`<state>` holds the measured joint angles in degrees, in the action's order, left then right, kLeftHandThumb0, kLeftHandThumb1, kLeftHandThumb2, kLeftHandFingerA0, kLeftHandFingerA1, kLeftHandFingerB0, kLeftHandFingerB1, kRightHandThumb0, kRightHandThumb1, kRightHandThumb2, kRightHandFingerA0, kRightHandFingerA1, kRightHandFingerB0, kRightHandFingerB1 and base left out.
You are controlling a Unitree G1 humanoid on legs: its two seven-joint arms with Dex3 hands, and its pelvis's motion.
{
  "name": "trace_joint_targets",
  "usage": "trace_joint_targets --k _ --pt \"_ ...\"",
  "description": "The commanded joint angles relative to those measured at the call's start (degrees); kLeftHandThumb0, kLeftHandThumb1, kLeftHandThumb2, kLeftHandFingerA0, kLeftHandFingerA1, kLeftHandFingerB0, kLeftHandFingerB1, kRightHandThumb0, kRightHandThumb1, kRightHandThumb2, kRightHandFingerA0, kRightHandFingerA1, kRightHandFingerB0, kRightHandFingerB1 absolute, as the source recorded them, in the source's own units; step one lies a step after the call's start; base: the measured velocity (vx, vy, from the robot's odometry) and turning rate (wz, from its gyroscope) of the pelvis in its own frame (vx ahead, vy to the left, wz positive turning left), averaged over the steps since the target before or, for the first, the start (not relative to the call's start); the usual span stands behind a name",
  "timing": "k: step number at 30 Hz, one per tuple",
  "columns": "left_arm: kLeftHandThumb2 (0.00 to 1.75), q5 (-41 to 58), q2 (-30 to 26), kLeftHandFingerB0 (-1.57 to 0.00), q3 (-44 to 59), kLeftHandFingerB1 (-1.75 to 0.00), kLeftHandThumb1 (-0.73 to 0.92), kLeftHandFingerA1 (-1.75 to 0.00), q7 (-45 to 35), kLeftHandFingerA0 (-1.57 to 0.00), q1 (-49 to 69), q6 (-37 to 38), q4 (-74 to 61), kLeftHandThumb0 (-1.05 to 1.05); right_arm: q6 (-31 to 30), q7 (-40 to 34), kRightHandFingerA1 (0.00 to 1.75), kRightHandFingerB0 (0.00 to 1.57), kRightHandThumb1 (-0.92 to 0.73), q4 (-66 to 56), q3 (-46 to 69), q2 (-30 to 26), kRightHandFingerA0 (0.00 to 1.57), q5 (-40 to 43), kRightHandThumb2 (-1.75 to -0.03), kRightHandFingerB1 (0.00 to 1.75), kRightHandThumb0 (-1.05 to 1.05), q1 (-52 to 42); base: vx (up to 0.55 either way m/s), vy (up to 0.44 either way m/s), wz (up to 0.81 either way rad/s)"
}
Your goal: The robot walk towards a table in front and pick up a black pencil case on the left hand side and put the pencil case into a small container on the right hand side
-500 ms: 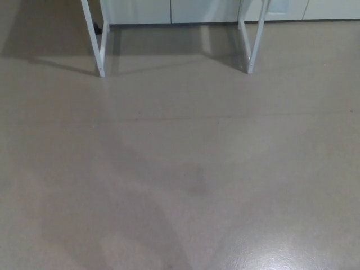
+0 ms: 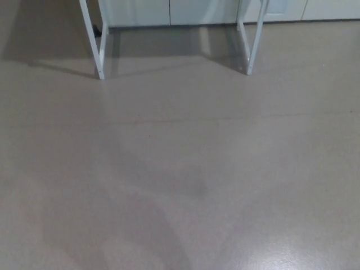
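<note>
Beige floor (image 2: 180, 169) fills view; white table legs (image 2: 93, 42) at top; fingers out of frame, state untellable.

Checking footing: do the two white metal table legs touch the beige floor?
Touching. Head view: left white leg and right white leg both end on the beige floor, no gap.

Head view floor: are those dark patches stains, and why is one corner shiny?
In the head view, the dark patches look like soft shadows on the floor, not surely stains; the table legs cast sharper shadows; the bottom-right shine is reflected light; the head view is slightly blurry overall.
</note>
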<state>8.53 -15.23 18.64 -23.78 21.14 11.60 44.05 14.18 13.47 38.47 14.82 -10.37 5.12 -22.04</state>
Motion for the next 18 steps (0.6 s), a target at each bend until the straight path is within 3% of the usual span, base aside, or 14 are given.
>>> trace_joint_targets --k 1,8,13,18 --pt "0.58 0.6 -0.7 -0.19 0.0 -0.28 0.58 -0.37 -0.2 -0.3 -0.1 1.9 0.8 -0.23 0.8 1.5 0.41 0.26 -0.55 0.5 0.6 -0.5 0.45 1.8 -0.56 0.31 -0.33 -0.2 0.0 0.014 0.29" --pt "0.57 1.1 -0.8 -0.2 0.2 -0.28 0.57 -0.37 -0.5 -0.31 -0.9 1.7 2.2 -0.23 1.0 1.9 0.42 0.27 -0.55 0.9 0.7 -0.5 0.48 2.2 -0.56 0.31 -0.34 -0.1 0.0 0.067 0.04" --pt "0.58 1.2 -0.9 -0.19 0.0 -0.28 0.58 -0.38 -0.7 -0.33 -0.4 1.1 0.2 -0.24 0.9 2.2 0.42 0.25 -0.54 1.1 0.5 -0.4 0.48 2.4 -0.56 0.31 -0.34 0.2 0.16 0.477 -0.19" --pt "0.57 1.0 -1.4 -0.2 -0.6 -0.29 0.57 -0.39 -0.7 -0.35 -1.2 1.2 0.5 -0.26 1.6 2.2 0.43 0.25 -0.55 2.2 0.5 -0.8 0.48 2.1 -0.57 0.32 -0.38 1.0 0.17 0.161 -0.02"
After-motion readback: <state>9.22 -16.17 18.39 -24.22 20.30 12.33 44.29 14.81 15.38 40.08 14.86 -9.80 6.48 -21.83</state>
